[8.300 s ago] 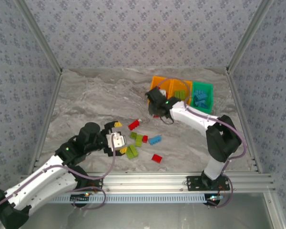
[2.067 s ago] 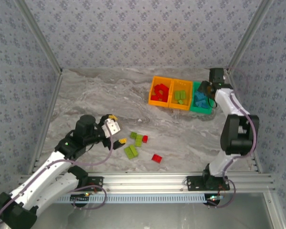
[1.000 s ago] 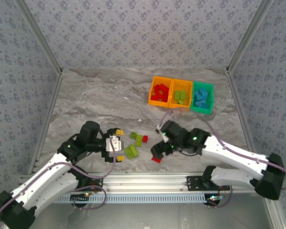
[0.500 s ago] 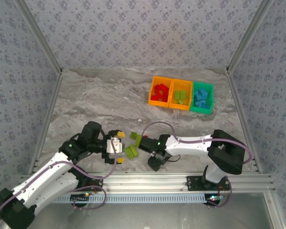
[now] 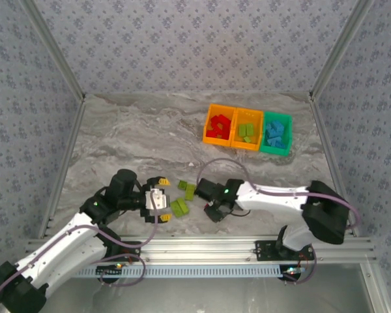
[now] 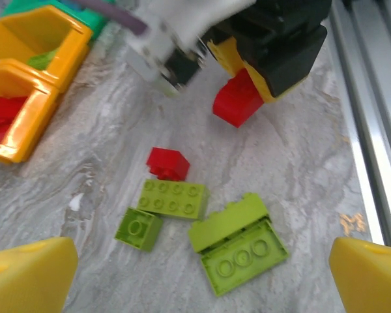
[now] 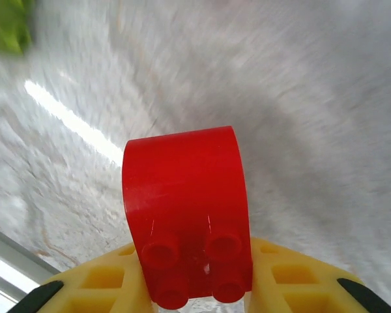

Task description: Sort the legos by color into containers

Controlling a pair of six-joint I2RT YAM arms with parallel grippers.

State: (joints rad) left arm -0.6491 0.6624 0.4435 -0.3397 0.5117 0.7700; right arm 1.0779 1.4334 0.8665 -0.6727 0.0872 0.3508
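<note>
My right gripper [image 5: 213, 211] is shut on a red lego [image 7: 186, 202], which sits between its yellow fingers [image 7: 94, 287] just above the table. The left wrist view shows the same held red lego [image 6: 236, 101]. A small red lego [image 6: 167, 163] and four lime green legos [image 6: 173, 197] [image 6: 138, 228] [image 6: 242, 246] lie on the marble under my left gripper [image 5: 161, 199], which hangs open over them with nothing between its fingers. The containers stand at the back right: an orange bin with red legos [image 5: 210, 122], an orange bin with green legos [image 5: 238, 131], a green bin with blue legos [image 5: 289, 132].
The right arm [image 5: 274, 194] reaches leftward low across the table's front. An aluminium rail [image 5: 247, 244] runs along the near edge, close behind both grippers. Patterned walls enclose the marble table [image 5: 137, 137] on three sides.
My right gripper has shut on the red lego that lay near the front edge, and its arm has shifted over that spot. The left arm has hardly moved and stays open.
</note>
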